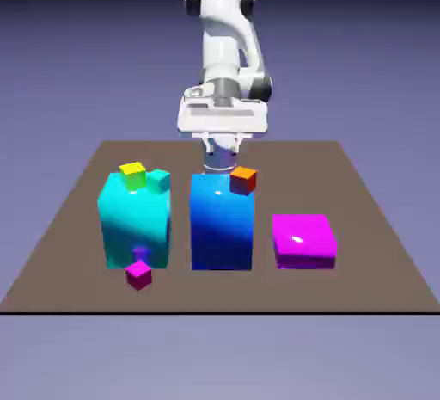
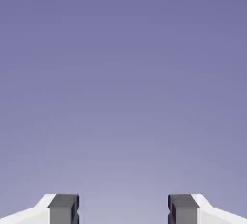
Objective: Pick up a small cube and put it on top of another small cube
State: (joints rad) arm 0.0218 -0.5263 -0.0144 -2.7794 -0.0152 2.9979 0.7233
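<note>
End effector (image 2: pixel 123 211) hangs open and empty; it should descend squarely over the small cube (image 1: pixel 138 275) at the bench's (image 1: pixel 378 243) seven o'clock.

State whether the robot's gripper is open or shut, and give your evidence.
Open. In the hand view the gripper shows its two grey fingertips far apart at the bottom edge, with only plain backdrop between them, so it holds nothing.

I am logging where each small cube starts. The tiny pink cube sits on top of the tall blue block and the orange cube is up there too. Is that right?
Not quite. The tiny pink cube lies on the table, in front of the cyan block, as the exterior view shows. The orange cube is indeed on the tall blue block.
</note>
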